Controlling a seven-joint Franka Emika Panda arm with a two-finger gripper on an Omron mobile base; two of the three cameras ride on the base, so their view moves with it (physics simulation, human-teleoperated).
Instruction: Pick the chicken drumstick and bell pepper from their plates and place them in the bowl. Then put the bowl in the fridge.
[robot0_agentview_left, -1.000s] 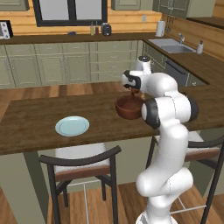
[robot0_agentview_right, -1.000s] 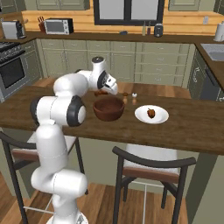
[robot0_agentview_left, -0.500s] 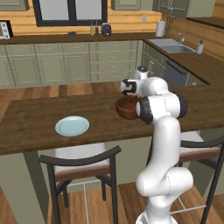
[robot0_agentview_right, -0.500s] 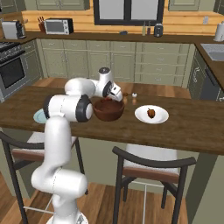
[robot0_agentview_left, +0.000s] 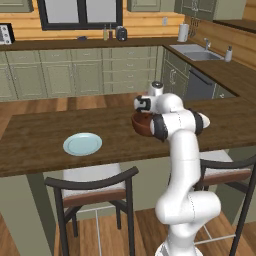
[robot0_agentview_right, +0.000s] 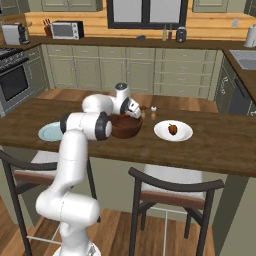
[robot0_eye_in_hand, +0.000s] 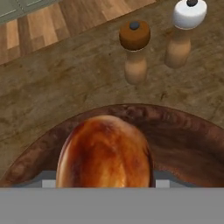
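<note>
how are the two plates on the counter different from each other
The pale blue plate lies bare at one side of the bowl; the white plate on the other side carries a small dark brown item. The blue plate is tinted and glossy, the white plate plain white. The white plate lies near the two shakers; the blue plate lies away from them. Both are round, flat and rest on the wooden counter.

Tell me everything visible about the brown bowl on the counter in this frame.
The bowl is deep, round and dark reddish-brown, with a thick rim and a wood-like look. It stands upright on the wooden counter, between a pale blue plate and a white plate. The gripper hangs over its rim. In the hand view a glossy orange-brown chicken drumstick sits over its hollow; whether it rests inside is unclear.
</note>
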